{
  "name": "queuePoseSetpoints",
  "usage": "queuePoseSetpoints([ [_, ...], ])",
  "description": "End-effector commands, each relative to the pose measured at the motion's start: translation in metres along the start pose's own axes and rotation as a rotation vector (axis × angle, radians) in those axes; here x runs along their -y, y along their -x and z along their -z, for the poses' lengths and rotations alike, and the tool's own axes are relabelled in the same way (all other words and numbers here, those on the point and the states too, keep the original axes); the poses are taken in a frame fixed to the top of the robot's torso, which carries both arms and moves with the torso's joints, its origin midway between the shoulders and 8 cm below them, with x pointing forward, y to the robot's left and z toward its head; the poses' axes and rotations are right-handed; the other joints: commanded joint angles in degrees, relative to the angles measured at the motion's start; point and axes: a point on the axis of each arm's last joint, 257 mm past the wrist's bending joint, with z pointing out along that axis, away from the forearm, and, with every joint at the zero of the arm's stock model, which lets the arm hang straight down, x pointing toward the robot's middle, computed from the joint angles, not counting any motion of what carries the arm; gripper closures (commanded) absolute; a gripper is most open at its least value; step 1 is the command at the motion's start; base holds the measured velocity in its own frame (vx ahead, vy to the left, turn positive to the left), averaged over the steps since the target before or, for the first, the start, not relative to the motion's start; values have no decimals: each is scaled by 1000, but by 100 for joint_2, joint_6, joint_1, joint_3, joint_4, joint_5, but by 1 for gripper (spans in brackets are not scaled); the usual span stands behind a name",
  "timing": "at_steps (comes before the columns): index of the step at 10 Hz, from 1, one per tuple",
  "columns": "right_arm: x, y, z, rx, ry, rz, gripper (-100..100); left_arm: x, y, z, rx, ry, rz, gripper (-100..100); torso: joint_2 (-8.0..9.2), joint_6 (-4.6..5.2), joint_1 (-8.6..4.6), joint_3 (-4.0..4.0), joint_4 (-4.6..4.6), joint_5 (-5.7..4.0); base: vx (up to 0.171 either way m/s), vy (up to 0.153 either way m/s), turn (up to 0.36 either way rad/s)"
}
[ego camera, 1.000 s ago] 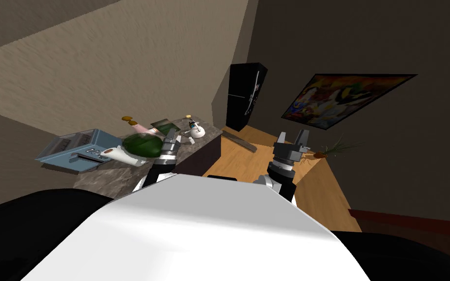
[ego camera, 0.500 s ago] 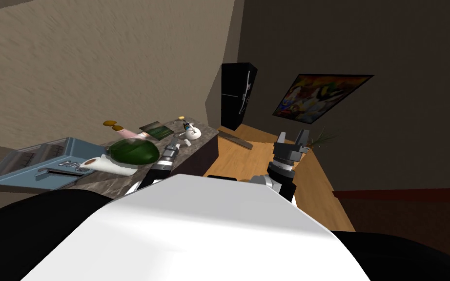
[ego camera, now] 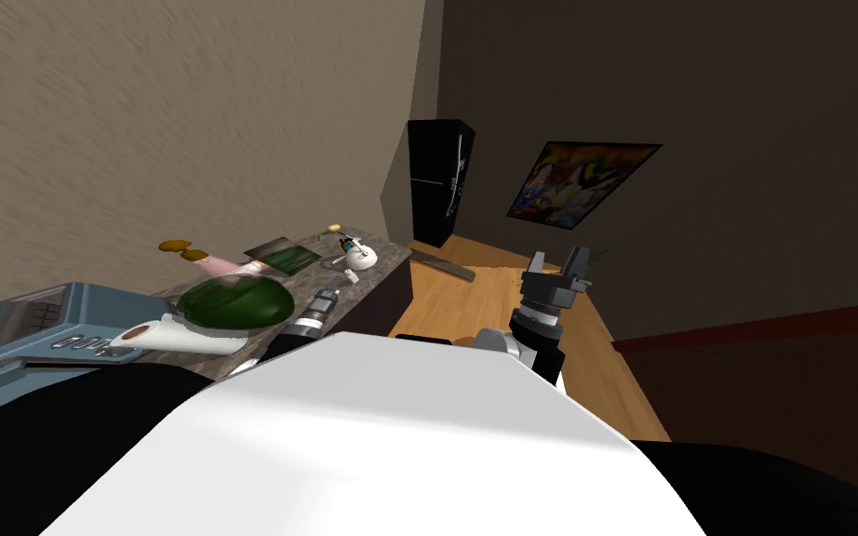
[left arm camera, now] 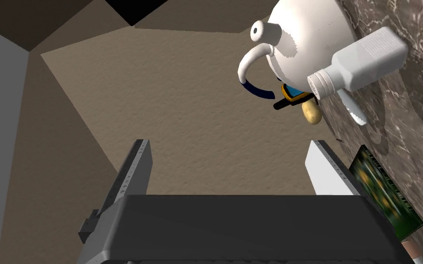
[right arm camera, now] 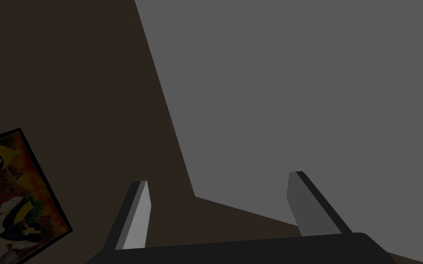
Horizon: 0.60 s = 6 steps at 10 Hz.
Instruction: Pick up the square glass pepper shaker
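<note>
Along the left wall, noted a dark marbled counter carrying all items. At its near end, recorded a blue-grey appliance, with a green dome-shaped bowl just to its right. Found the left gripper low over the counter beyond the bowl, fingers spread about a third of the view apart, gripping nothing. Found the right gripper raised over the wooden floor to the right, fingers likewise apart and empty. Farther along the counter, observed a white teapot. Located the pepper shaker, white and square-bodied with a perforated round cap, upright on the counter just beside the teapot, ahead of the left gripper and clear of its fingers.
</note>
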Motion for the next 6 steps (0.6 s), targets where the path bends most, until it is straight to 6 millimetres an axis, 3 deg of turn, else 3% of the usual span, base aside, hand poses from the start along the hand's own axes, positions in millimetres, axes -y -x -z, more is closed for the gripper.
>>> queuePoseSetpoints([
  [1,0,0,0,0,0,0,0,-23,1,7,-37,52,-41,-100,0,0,0,0,0,0,4,38,-146],
  [6,0,0,0,0,0,0,0,-69,-2,23,-162,167,-169,-100,-13,-1,-6,-8,-3,-1,20,29,-121],
])
